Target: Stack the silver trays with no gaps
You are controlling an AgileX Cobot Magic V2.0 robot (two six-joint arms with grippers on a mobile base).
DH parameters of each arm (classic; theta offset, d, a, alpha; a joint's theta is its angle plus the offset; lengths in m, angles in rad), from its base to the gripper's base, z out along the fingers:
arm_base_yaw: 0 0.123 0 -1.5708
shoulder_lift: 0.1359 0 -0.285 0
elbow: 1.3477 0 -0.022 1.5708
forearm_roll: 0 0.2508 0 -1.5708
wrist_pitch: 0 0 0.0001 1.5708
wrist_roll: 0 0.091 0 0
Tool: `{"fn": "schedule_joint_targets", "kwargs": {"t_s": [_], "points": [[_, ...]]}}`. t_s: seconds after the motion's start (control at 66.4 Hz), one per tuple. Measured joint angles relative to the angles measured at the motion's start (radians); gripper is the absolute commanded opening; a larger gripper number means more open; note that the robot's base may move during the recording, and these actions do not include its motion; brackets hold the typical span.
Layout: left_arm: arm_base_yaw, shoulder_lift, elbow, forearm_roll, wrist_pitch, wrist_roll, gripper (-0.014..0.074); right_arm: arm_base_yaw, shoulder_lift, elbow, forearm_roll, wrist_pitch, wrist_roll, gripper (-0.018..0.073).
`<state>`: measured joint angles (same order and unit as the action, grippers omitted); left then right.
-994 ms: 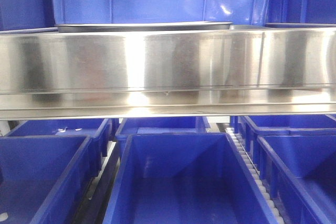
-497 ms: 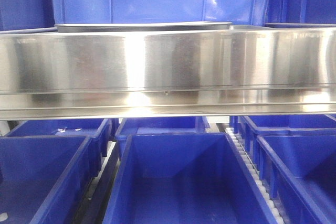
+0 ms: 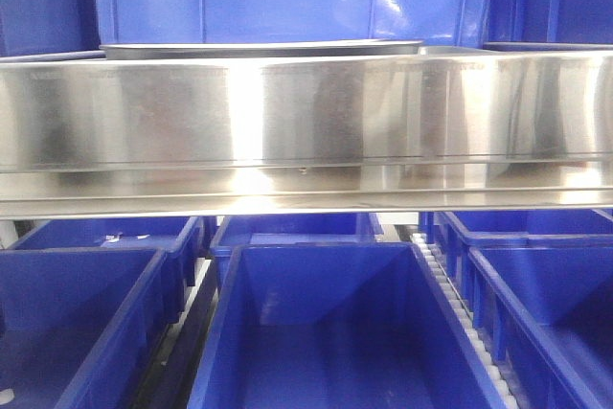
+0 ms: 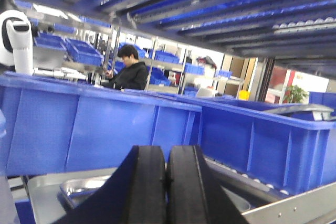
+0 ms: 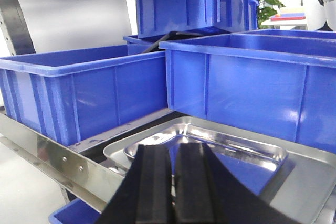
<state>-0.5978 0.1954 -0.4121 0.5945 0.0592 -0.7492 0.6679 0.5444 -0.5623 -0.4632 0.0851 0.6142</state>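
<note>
The silver trays [image 5: 210, 148] lie on the steel shelf, in front of the row of blue bins [image 5: 84, 90]. In the right wrist view a small tray sits inside a wider, flatter tray, and its shiny bottom reflects the blue of the bin behind it. The rim of the small tray stays a little higher than the rim of the wide one. In the front view only the thin rim of a tray [image 3: 263, 47] shows above the long shelf rail [image 3: 306, 126], and to the right of it the edge of another steel piece is just visible.

The right gripper [image 5: 173, 187] hangs just in front of the trays. Its two black fingers are pressed together and nothing is between them. The left gripper [image 4: 167, 182] is also closed, finger against finger, and it holds nothing. Behind it, on the shelf, lies a steel tray [image 4: 86, 187] with a smaller one in it, close to the wall of a blue bin [image 4: 100, 129].

Below the rail more blue bins [image 3: 326, 323] stand open. Far behind, a person in black [image 4: 128, 69] sits at another shelf.
</note>
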Motion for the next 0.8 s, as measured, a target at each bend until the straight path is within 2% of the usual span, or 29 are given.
{"fn": "schedule_joint_targets", "kwargs": {"t_s": [0.226,0.377,0.422,0.467,0.557,0.618,0.678,0.798], "points": [[0.0,-0.002,0.0,0.0,0.0,0.0,-0.0008,0.0,0.0,0.0,0.0,0.0,0.0,-0.0017],[0.0,-0.002,0.0,0.0,-0.002,0.0,-0.0008,-0.016,-0.012,0.029,0.086,-0.002,-0.023,-0.0017],[0.0,-0.002,0.0,0.0,-0.002,0.0,-0.0008,-0.043,-0.025,0.056,0.133,-0.014,-0.087,-0.0017],[0.0,-0.002,0.0,0.0,-0.002,0.0,-0.0008,-0.085,-0.045,0.094,0.206,-0.047,-0.193,-0.0017],[0.0,-0.002,0.0,0.0,-0.002,0.0,-0.0008,-0.187,-0.101,0.187,0.399,-0.139,-0.462,-0.0017],[0.0,-0.002,0.0,0.0,-0.002,0.0,-0.0008,-0.262,-0.14,0.246,0.463,-0.177,-0.593,-0.0017],[0.0,-0.002,0.0,0.0,-0.002,0.0,-0.0008,-0.344,-0.186,0.3,0.497,-0.182,-0.649,-0.0017],[0.0,-0.002,0.0,0.0,-0.002,0.0,-0.0008,-0.478,-0.281,0.387,0.516,-0.165,-0.68,-0.0017]]}}
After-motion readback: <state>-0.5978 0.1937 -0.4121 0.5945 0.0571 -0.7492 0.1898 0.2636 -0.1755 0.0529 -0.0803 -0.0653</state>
